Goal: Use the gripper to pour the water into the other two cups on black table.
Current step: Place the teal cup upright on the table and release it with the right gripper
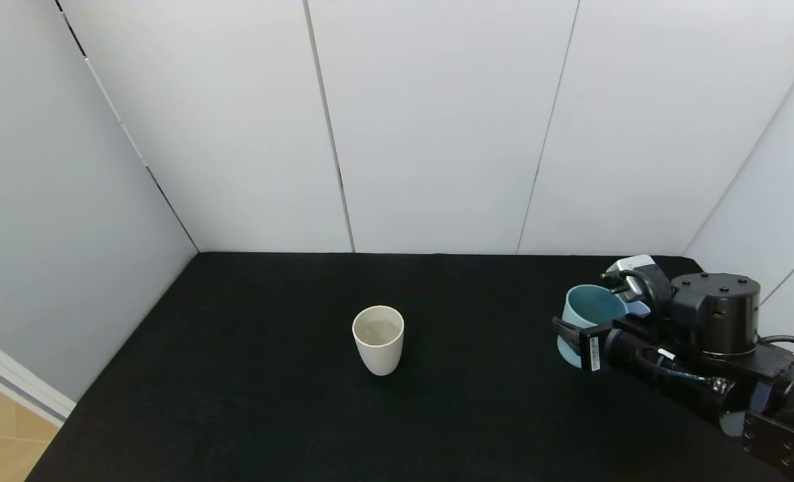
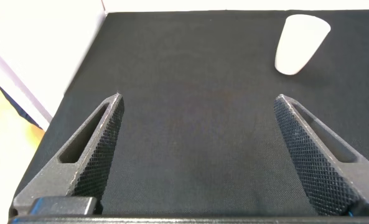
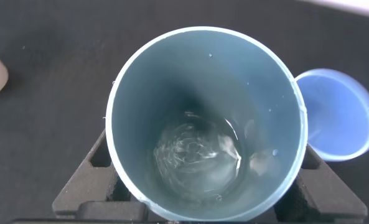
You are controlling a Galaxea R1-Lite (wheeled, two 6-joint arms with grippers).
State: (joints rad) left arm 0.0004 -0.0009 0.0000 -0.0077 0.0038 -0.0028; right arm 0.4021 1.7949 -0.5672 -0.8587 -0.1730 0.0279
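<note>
You have the teal cup (image 1: 588, 314) held in the right gripper (image 1: 588, 335), at the right side of the black table (image 1: 250, 415), well away from the back wall. The gripper's fingers close on the cup from both sides, and the cup leans a little, with its mouth turned away from the middle of the table. In the right wrist view you look straight down into this cup (image 3: 206, 124): a small pool of water (image 3: 200, 155) lies at the bottom, clear and glinting, with some drops on the inner wall. Just beside the teal cup, on its far side from the table's middle, stands the blue cup (image 3: 336, 115); in the head view only a small part of it (image 1: 638, 308) shows behind the gripper, and you cannot tell from the pictures whether anything is in it. The beige cup (image 1: 378, 338) stands upright near the center of the table, well apart from the teal cup, and its inside looks a little wet or filled low, but this is not sure. The left gripper (image 2: 196, 124) hangs above the left part of the table with its fingers (image 2: 97, 143) spread wide and nothing between them; in its view the beige cup (image 2: 299, 43) shows farther off. White wall panels (image 1: 437, 120) border the table at the back and sides.
</note>
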